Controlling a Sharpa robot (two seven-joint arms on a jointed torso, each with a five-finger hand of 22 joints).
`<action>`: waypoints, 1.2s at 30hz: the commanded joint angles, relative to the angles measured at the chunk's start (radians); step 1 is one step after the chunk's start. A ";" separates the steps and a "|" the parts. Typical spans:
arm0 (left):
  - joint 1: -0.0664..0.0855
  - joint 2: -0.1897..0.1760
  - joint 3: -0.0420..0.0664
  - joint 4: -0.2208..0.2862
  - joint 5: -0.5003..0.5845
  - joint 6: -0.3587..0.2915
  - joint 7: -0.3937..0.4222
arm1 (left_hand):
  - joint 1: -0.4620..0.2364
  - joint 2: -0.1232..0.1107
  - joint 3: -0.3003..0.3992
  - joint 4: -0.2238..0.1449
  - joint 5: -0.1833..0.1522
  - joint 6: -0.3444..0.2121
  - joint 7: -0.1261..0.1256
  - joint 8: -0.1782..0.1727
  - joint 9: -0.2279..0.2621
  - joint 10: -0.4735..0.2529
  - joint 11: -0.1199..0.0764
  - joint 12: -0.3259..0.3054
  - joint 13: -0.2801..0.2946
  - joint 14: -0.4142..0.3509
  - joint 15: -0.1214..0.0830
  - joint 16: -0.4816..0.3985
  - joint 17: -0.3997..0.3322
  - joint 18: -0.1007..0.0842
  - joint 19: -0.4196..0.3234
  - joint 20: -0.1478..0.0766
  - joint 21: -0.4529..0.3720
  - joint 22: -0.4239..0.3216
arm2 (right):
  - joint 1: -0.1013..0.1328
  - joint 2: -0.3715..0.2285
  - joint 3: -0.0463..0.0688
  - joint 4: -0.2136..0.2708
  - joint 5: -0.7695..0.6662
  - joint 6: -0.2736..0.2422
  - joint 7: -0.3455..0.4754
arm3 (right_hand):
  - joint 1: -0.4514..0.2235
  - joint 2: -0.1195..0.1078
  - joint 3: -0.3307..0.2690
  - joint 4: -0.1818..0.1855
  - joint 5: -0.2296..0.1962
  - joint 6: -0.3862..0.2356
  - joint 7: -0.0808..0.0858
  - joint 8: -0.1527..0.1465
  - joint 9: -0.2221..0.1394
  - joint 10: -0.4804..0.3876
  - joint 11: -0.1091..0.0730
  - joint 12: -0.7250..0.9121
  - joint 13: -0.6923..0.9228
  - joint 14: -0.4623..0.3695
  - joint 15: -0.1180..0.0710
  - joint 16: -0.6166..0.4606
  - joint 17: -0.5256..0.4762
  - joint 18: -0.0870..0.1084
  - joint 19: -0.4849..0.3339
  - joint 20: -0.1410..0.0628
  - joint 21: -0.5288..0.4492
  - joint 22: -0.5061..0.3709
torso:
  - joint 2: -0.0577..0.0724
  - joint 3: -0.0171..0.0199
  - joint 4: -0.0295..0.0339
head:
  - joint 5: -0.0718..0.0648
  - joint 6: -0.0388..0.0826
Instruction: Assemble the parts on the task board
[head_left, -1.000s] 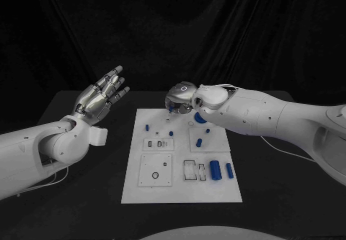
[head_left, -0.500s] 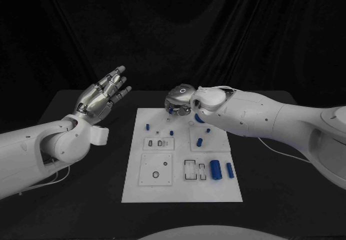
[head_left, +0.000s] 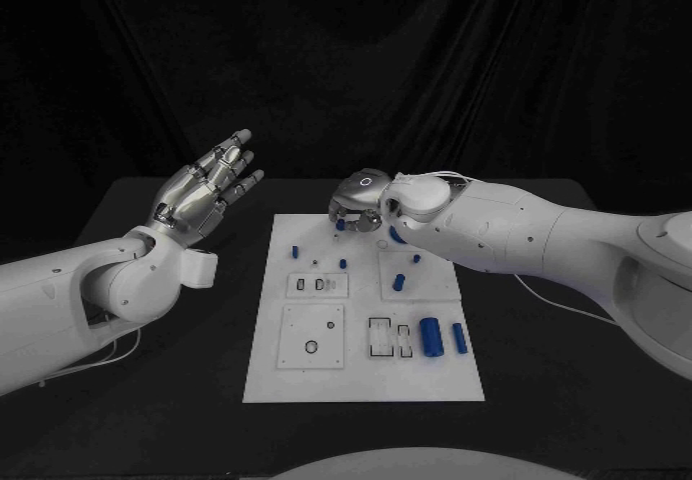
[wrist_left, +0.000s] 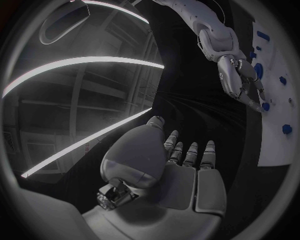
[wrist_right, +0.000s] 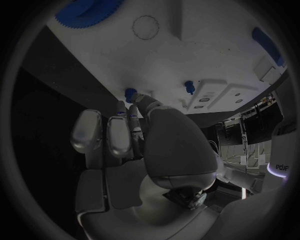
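Task board – matt white plastic, parts smooth blue plastic, table matt black – hands look metallic.

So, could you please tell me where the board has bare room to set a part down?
The task board is bare along its near edge, below the square plate and the blue cylinders. Its far end is crowded: small pegs and the right hand.
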 joint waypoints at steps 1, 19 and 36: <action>0.001 0.003 0.001 -0.002 -0.001 0.022 0.011 | 0.007 0.000 0.006 -0.002 0.003 0.006 0.002 0.005 0.001 0.001 0.007 -0.007 -0.001 -0.002 -0.006 -0.004 -0.001 0.007 -0.001 -0.001 -0.005 0.000 | -0.003 -0.005 0.000 0.004 -0.003 0.020 -0.033 | -0.013 -0.007 -0.001 -0.004 -0.021 -0.090 -0.035 -0.031 -0.029 -0.075 0.006 -0.040 -0.002 -0.009 0.009 -0.013 -0.014 -0.004 -0.013 0.007 -0.014 -0.010 | 0.000 0.0004 -0.0001 | 0.001 -0.001; 0.001 0.006 0.001 -0.003 -0.002 0.036 0.029 | 0.020 0.002 0.020 -0.003 0.010 0.036 0.022 0.020 0.005 0.006 0.027 -0.005 0.001 -0.002 0.008 -0.004 -0.001 0.009 0.002 0.013 -0.001 0.002 | 0.062 -0.218 0.000 0.223 0.251 -0.187 0.035 | -0.081 0.062 -0.138 0.035 -0.125 -0.396 -0.055 -0.026 -0.173 -0.080 0.027 0.056 0.043 -0.023 0.025 -0.020 -0.021 0.001 -0.027 0.022 -0.043 -0.004 | 0.000 0.0006 -0.0004 | 0.008 0.027; -0.007 0.002 0.001 -0.020 -0.002 0.021 0.027 | 0.021 -0.004 0.022 0.003 0.009 0.020 0.011 0.019 0.003 0.002 0.016 -0.006 -0.001 -0.002 -0.019 -0.004 -0.001 0.008 0.000 -0.006 -0.004 0.000 | 0.066 -0.439 0.000 0.409 0.289 -0.002 -0.152 | -0.168 0.054 -0.269 0.184 -0.151 -0.172 0.067 0.197 -0.009 0.556 -0.044 1.435 1.502 0.119 0.000 0.272 0.503 -0.096 0.194 0.000 0.275 0.397 | -0.006 0.0005 -0.0074 | 0.009 0.019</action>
